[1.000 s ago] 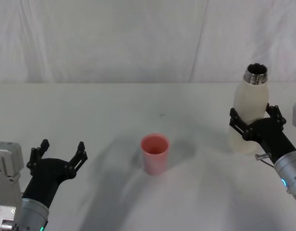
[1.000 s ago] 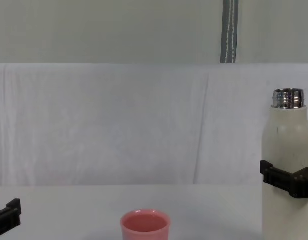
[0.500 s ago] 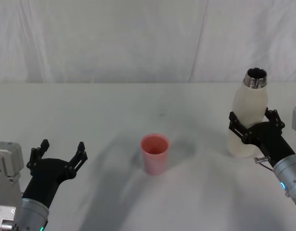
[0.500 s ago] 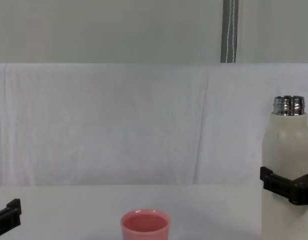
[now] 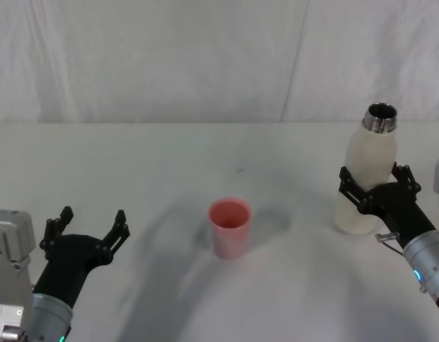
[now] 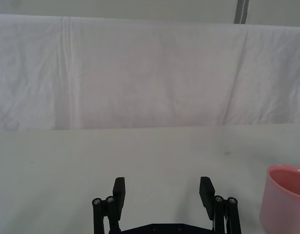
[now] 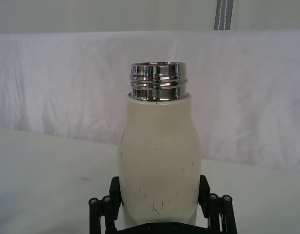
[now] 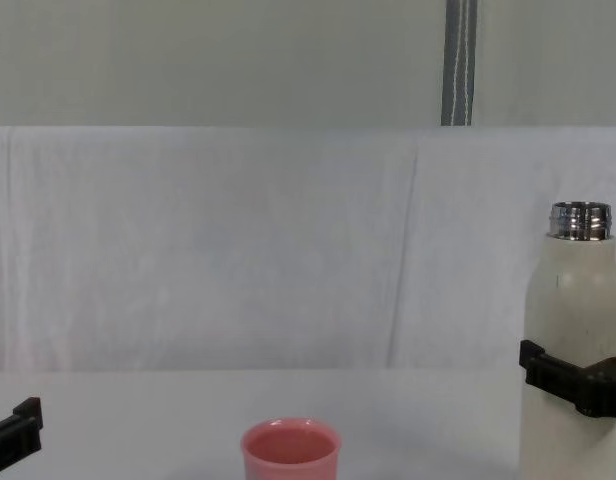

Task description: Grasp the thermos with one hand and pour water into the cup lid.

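Right gripper [image 5: 377,189] at the right side of the desk [image 5: 169,157], arm reaching forward and slightly inward from the lower right corner of the head view. Its fingers [image 5: 347,184] are closed around the thermos [image 5: 366,167], one on each side of the lower-middle body. Right wrist view: thermos [image 7: 159,165] fills the gap between the black fingers [image 7: 114,197], both sides pressing on it. Thermos upright, cap off, steel neck open at the top. Chest view: thermos [image 8: 575,330] at the right edge, finger [image 8: 548,370] crossing its lower body; cannot tell there whether its base touches the desk.

Cup [image 5: 229,227] stands upright near the desk centre, well apart from the thermos, to the thermos's left. Rim up, inside pink. Chest view: cup [image 8: 290,450] at the bottom centre.

Left gripper [image 5: 88,229] low at the desk's left near edge, arm coming up from the lower left corner, pointing forward. Fingers [image 5: 118,222] spread wide, nothing held. Left wrist view: the two fingers [image 6: 119,189] well apart with bare desk between, cup [image 6: 285,197] off to one side, not touched.

White cloth backdrop [image 5: 169,57] behind the desk.
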Tool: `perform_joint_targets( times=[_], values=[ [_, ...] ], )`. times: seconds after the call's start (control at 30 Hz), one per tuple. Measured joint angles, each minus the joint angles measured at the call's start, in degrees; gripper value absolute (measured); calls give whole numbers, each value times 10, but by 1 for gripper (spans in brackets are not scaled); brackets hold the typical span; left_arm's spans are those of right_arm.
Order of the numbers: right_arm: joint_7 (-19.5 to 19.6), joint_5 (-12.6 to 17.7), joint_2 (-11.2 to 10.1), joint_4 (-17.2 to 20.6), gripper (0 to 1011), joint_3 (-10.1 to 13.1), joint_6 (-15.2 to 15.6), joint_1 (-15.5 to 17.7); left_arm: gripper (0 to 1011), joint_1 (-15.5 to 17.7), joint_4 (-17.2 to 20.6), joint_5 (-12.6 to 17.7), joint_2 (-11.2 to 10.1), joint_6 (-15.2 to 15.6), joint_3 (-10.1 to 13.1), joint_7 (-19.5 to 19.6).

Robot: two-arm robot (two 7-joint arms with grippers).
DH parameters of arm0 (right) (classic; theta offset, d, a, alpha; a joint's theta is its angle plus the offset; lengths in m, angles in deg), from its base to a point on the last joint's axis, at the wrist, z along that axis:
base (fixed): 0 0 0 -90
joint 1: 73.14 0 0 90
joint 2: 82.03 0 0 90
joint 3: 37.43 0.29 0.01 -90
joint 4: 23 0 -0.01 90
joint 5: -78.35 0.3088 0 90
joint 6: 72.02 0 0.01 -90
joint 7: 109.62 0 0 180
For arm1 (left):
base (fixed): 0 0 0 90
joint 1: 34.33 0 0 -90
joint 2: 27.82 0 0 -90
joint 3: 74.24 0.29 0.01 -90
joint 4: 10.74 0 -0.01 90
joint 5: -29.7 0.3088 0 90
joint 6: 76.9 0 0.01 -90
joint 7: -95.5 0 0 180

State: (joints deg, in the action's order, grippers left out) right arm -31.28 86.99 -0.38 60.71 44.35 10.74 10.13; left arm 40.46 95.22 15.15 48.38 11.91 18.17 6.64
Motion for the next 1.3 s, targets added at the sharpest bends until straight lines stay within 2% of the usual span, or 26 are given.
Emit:
perform_joint_targets(
  times=[0.5, 1.3],
  values=[
    [-3, 9, 2, -27, 950, 0, -8, -13, 1001, 0, 0, 0, 0, 0, 0, 0],
    [-6, 17, 2, -35, 950, 2, -10, -19, 1001, 0, 0, 0, 0, 0, 0, 0]
  ],
)
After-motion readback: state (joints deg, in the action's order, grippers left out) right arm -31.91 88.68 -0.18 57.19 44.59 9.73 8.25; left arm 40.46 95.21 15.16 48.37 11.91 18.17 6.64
